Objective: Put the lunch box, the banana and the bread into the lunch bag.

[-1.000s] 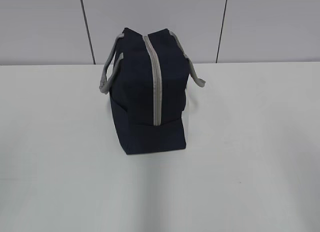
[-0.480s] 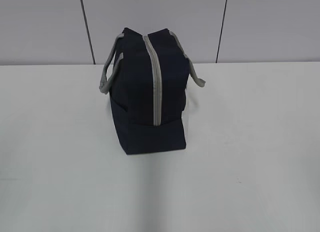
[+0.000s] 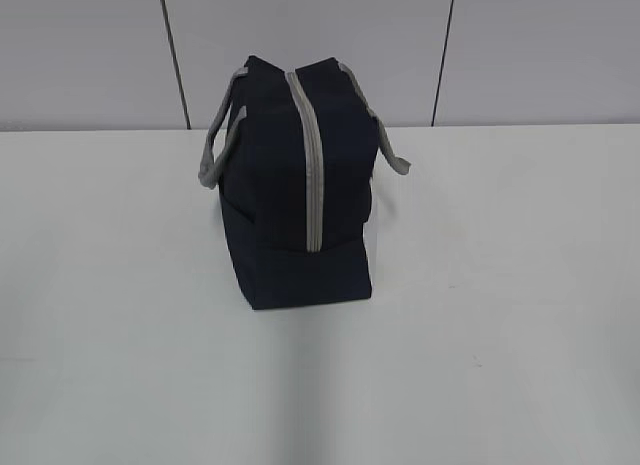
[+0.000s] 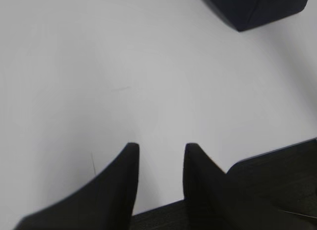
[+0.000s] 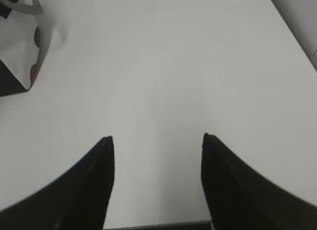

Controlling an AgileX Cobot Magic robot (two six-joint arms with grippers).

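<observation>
- I see the navy-blue fabric lunch bag with its grey zipper band closed, standing mid-table on the white table.
- My left gripper hovers empty, jaws narrowly apart.
- My right gripper hovers empty, jaws wide.

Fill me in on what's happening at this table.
Nothing is being handled right now. The navy lunch bag stands on the white table with its grey zipper closed along the top. Both arms sit back from it: the left hand and the right hand hang open over bare table, holding nothing. No lunch box, banana or bread shows in any view, so whether they are packed inside cannot be told.
</observation>
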